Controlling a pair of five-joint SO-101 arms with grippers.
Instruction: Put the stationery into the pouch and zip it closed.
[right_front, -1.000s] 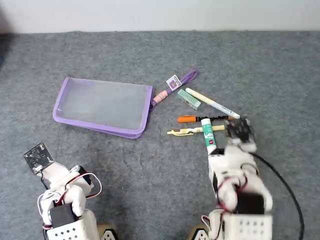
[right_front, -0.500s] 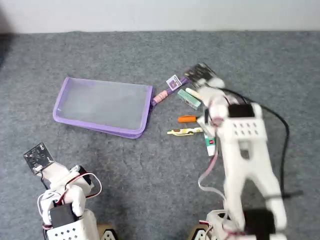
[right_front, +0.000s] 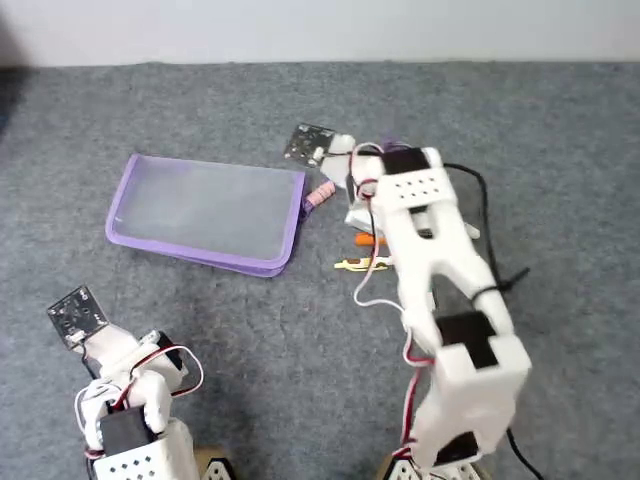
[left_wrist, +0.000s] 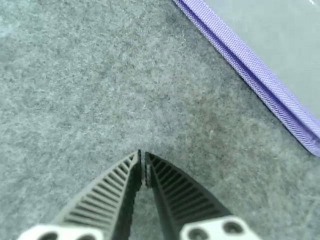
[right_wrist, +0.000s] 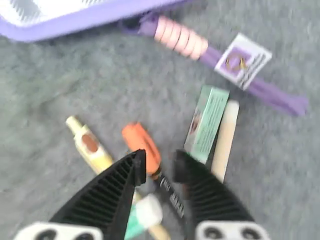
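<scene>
The marker (right_wrist: 142, 147) is found under the right gripper (right_wrist: 159, 157), between its parted tips. A pen (right_wrist: 90, 145) is laid beside it on one side. The eraser (right_wrist: 206, 122) and a second pen (right_wrist: 225, 140), touching each other, are on the other side. Farther ahead, the strap (right_wrist: 210, 50) is stretched out from the pouch (right_wrist: 75, 22). The pouch's edge is seen ahead of the left gripper (left_wrist: 143, 165), apart from it.

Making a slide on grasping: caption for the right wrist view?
Right gripper open over the orange pen, green eraser beside it, purple pouch nearby.
</scene>
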